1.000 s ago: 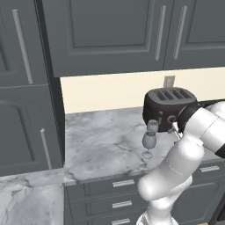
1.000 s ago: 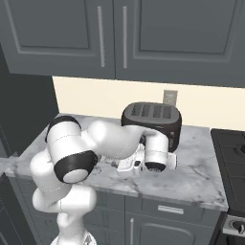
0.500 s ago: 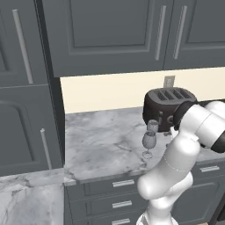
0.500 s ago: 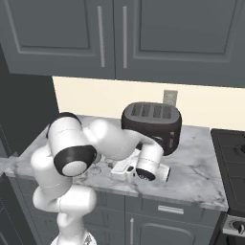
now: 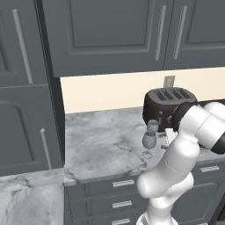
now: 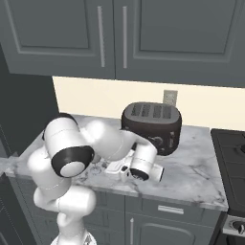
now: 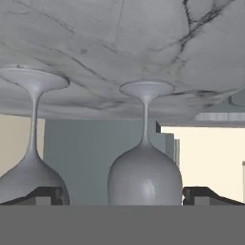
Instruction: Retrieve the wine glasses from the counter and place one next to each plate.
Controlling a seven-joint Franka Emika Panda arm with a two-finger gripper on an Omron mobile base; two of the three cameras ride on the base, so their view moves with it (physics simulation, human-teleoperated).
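Observation:
Two clear grey-tinted wine glasses stand on the marble counter [image 5: 101,140] in front of the toaster, the nearer glass [image 5: 149,141] just ahead of the farther glass [image 5: 152,126]. The hand view is rolled upside down, with the counter [image 7: 95,38] at its top. There my gripper [image 7: 125,196] is open, and the bowl of one wine glass [image 7: 145,177] sits ahead of its fingertips [image 7: 45,195], touching neither. The other glass [image 7: 31,172] stands beside it at the left edge. The plates are out of view.
A black four-slot toaster [image 5: 169,105] stands close behind the glasses against the cream wall. Dark grey upper cabinets [image 5: 110,35] hang overhead, and a tall cabinet [image 5: 26,110] closes the counter's left end. A stove [image 6: 232,158] borders the counter on the right.
My hand has dropped lower and moved in toward the glasses, with the elbow swinging out. Both glasses stand where they were.

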